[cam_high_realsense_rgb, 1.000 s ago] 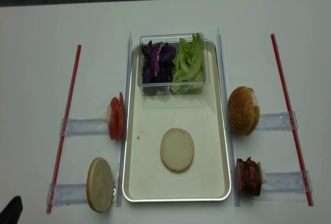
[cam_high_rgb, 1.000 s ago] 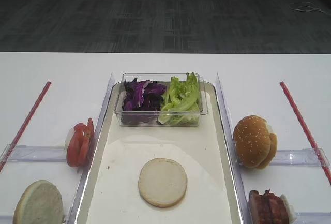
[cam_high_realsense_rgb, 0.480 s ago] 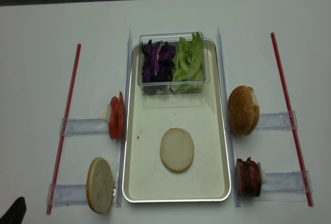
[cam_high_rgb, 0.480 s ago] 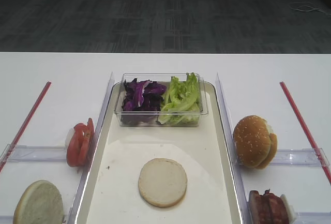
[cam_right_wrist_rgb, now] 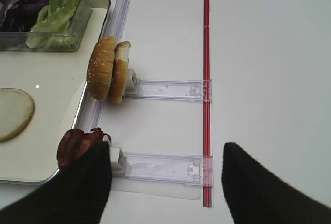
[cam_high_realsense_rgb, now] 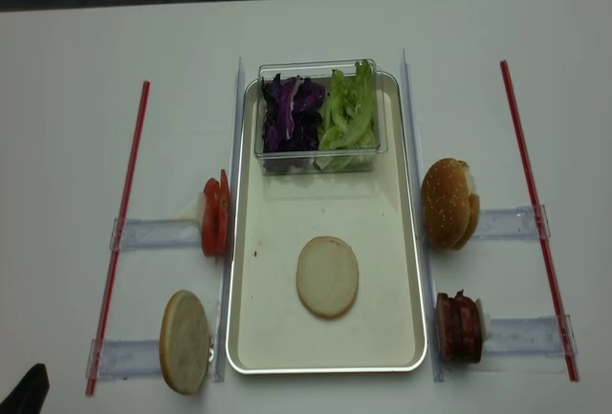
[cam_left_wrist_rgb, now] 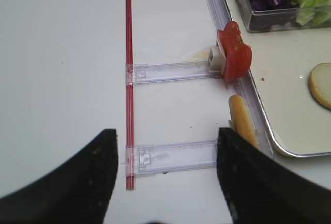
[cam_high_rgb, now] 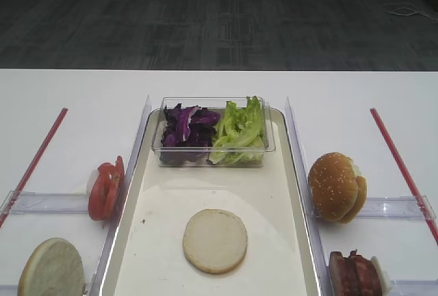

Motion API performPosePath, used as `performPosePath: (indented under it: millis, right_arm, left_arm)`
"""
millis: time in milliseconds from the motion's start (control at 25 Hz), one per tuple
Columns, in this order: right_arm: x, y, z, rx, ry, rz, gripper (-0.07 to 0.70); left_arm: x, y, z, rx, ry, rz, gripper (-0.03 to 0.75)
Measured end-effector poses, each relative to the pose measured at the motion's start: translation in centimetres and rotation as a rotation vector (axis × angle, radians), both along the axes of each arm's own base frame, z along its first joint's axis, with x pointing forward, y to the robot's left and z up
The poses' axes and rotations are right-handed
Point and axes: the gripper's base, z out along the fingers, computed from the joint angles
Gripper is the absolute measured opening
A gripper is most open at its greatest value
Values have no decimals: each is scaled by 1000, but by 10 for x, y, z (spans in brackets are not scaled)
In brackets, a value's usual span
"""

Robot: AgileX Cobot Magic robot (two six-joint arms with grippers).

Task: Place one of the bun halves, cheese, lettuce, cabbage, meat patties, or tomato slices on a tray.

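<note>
Left gripper (cam_left_wrist_rgb: 165, 182) spread wide, empty, well above the tabletop's near-left edge. Right gripper (cam_right_wrist_rgb: 165, 182) likewise parted, holding nothing, near-right edge. One bun half (cam_high_realsense_rgb: 327, 276) lies flat on the tray (cam_high_realsense_rgb: 245, 337), toward its near end — placement looks done; both arms clear. Bun face pale cream, round, thin tan crust edge.

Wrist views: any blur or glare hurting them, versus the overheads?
Left wrist: the left end effector fingers are dark, defocused blobs at the bottom; the red tomato slices stay sharp. Right wrist: same blur on the right end effector; a small glint on the cream-white rectangular tray. Exterior high: even light, soft shadows. Realsense: softer, slightly washed out.
</note>
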Motion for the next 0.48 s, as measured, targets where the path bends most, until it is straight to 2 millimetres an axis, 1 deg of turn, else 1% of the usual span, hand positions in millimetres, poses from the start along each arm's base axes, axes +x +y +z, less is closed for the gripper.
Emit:
performPosePath:
  millis: [480]
  right_arm:
    - [0,0,0,0,0,0,469]
  left_arm:
    - [0,0,0,-1,0,0,434]
